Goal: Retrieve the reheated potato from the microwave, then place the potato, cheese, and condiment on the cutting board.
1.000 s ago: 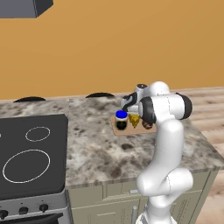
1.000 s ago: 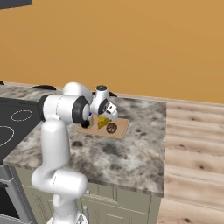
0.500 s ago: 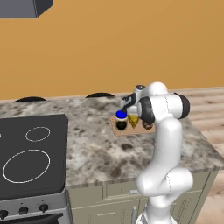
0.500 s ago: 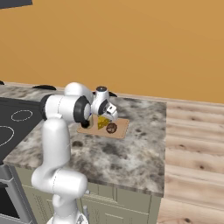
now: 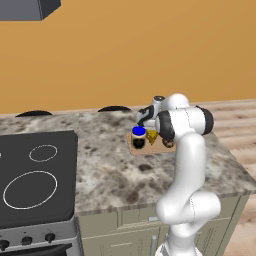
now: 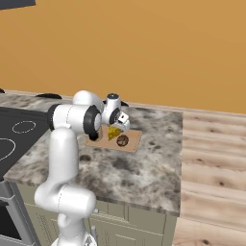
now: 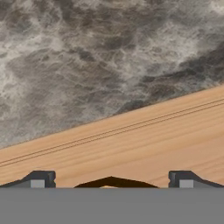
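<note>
**Trainee:** Which step is this, and how would you run it?

**Operator:** I judge the placing is all but finished. The thin flat light-brown wooden cutting board lies just under my two-finger gripper, whose jaws stand wide apart and hold nothing. Below the hand, on the board, I see the small dark jar of condiment with its bright blue lid, the small yellow-orange cheese wedge and the small roundish dark-brown potato close beside each other. From here I would keep the jaws spread and lift straight up off the board, with no sideways drift, so a fingertip cannot tip the jar or nudge the wedge.

**Trainee:** What can't you make out?

**Operator:** From the left base view my own white forearm covers most of the potato. In the hand view a dark brown edge with a sliver of orange peeks between the fingertips; I cannot tell which item it is, nor whether the cheese touches the jar.
</note>
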### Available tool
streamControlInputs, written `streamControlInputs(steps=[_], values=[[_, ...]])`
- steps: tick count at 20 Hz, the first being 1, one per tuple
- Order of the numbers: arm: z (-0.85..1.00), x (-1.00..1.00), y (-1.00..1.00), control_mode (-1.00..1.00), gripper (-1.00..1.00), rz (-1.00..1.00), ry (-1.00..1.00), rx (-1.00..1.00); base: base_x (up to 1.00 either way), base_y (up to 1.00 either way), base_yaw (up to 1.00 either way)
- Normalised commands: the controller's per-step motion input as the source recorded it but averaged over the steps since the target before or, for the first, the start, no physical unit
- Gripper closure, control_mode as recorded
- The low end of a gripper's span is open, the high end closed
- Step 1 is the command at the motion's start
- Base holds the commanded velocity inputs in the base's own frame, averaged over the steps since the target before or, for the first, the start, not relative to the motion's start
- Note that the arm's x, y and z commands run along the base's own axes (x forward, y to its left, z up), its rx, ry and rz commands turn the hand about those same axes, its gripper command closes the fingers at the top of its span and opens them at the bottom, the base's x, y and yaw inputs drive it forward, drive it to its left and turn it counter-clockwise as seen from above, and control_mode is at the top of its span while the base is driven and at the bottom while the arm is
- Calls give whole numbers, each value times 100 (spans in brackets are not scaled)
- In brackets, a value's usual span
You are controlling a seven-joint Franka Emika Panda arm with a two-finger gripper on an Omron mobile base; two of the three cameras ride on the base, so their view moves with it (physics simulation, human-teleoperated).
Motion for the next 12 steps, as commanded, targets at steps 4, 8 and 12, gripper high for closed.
streamControlInputs(steps=[4,8,12], values=[[-49,1,0,-100,-100,0,-17,0,0,0,0],[-59,-5,0,-100,-100,0,-19,0,0,0,0],[-52,-13,0,-100,-100,0,-22,0,0,0,0]])
